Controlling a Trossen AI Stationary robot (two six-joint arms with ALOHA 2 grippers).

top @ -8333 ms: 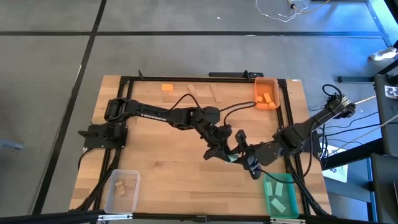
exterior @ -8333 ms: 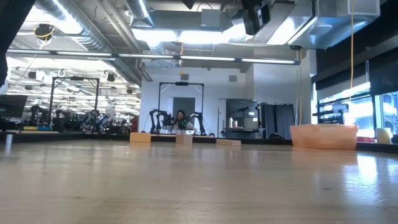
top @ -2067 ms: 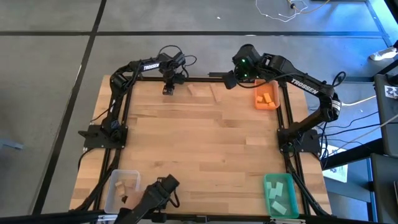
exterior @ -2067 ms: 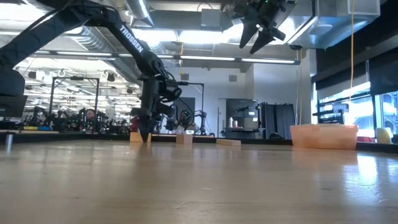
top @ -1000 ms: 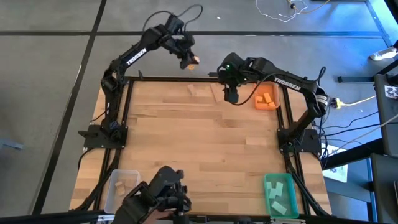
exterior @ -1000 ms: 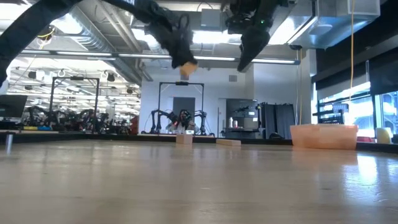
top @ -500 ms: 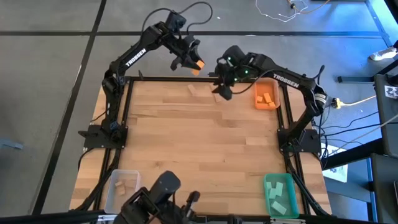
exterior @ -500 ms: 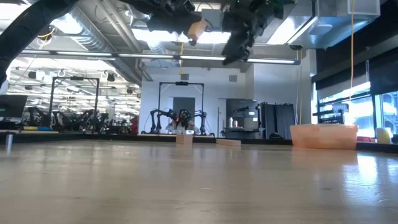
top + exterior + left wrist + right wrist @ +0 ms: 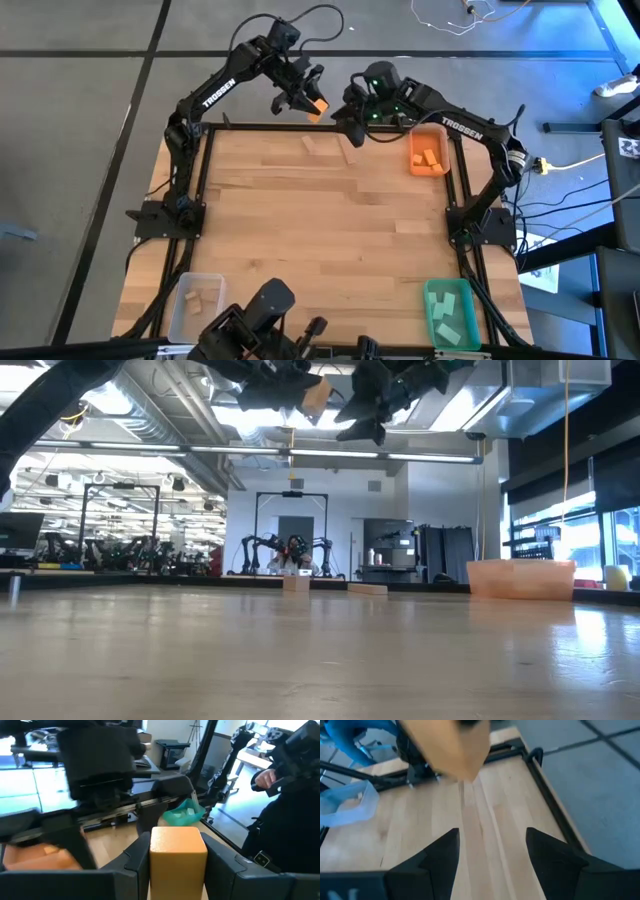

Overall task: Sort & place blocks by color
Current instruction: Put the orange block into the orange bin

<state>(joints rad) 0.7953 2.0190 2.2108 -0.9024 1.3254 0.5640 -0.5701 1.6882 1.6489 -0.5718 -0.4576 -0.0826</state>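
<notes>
Two arms reached high at frame top centre: left gripper (image 9: 308, 100) clamped orange block (image 9: 316, 104); right gripper (image 9: 351, 129) spread empty just beside. Fingertips blurred.

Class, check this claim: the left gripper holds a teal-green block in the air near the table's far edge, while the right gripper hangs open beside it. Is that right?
Not quite: the block clamped in the left gripper is orange, not teal-green, as the left wrist view and the high view show. The rest stands: it is held in the air near the table's far edge, and the right gripper hangs open beside it.
</notes>
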